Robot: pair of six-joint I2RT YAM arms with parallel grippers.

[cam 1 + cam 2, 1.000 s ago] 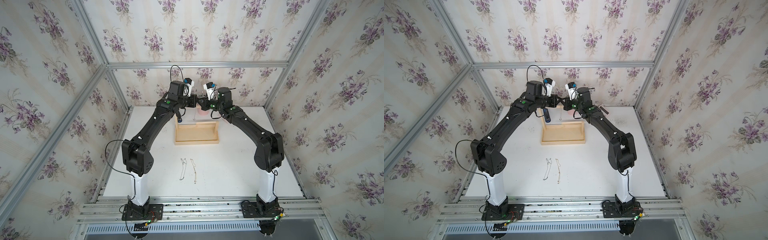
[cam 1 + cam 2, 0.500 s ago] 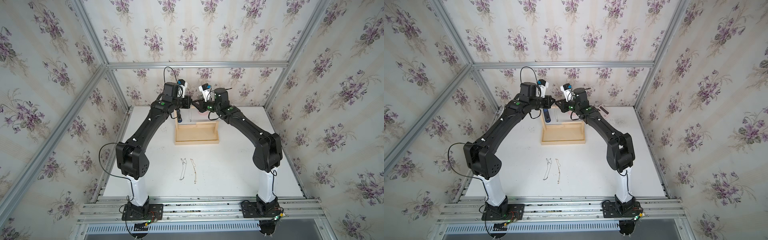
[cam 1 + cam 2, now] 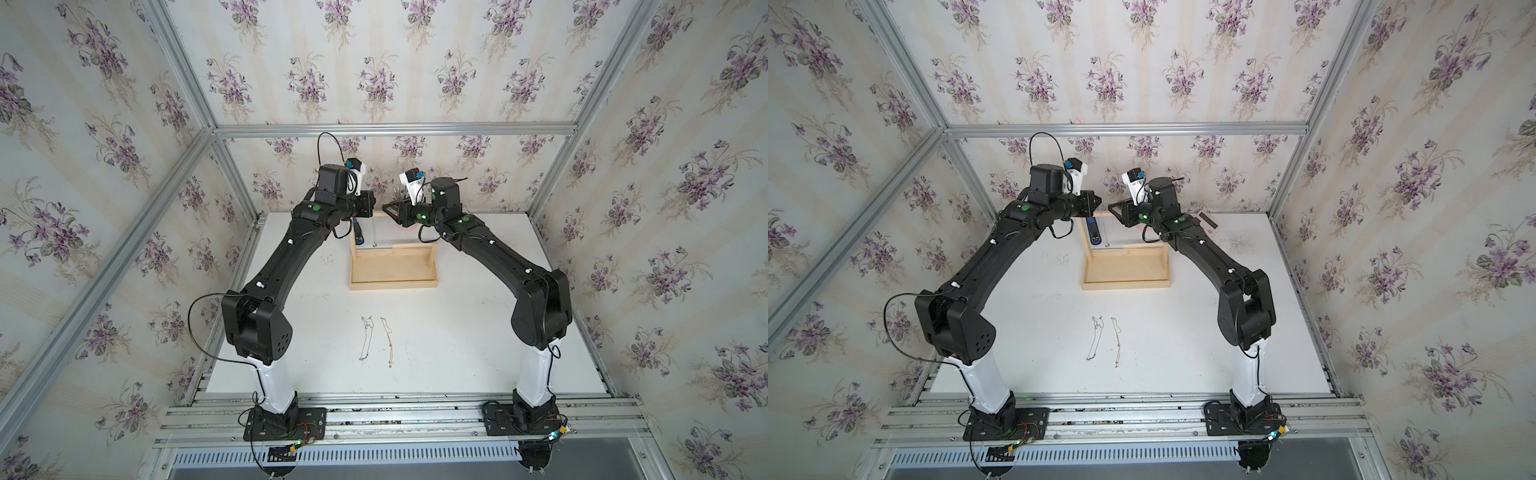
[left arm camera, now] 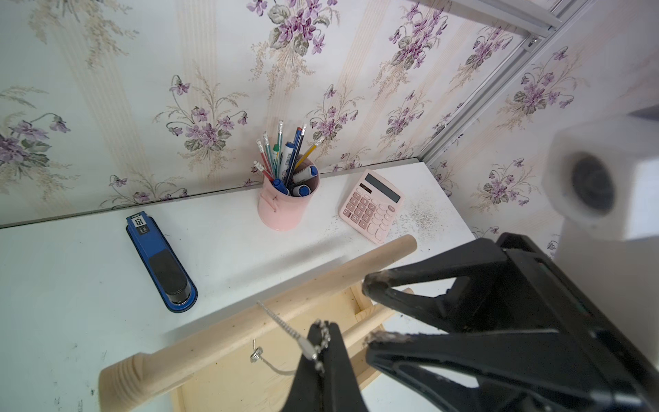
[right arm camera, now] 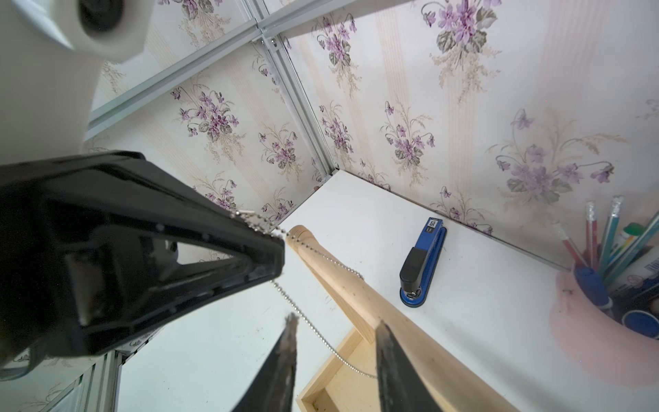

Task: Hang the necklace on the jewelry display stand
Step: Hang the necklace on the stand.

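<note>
Your left claw (image 4: 324,328) is clenched on the silver ball-chain necklace (image 4: 283,324), pinching it just above the round top bar (image 4: 228,331) of the pale wooden jewelry display stand (image 3: 392,284). From that pinch the chain crosses the bar, touching it. One strand hangs down over the stand's tray, and a small ring end dangles well below the bar.

Your right claw (image 5: 337,324) faces the left one at the same bar, jaws parted and gripping nothing.

Behind the stand, along the back wall, you have a blue stapler (image 4: 160,260), a pink metal pen cup (image 4: 285,210) and a pink calculator (image 4: 371,208). In front of the stand, well apart from it, a thin silver chain (image 3: 365,340) and a thin gold chain (image 3: 390,340) lie side by side on the white table (image 3: 457,332).
</note>
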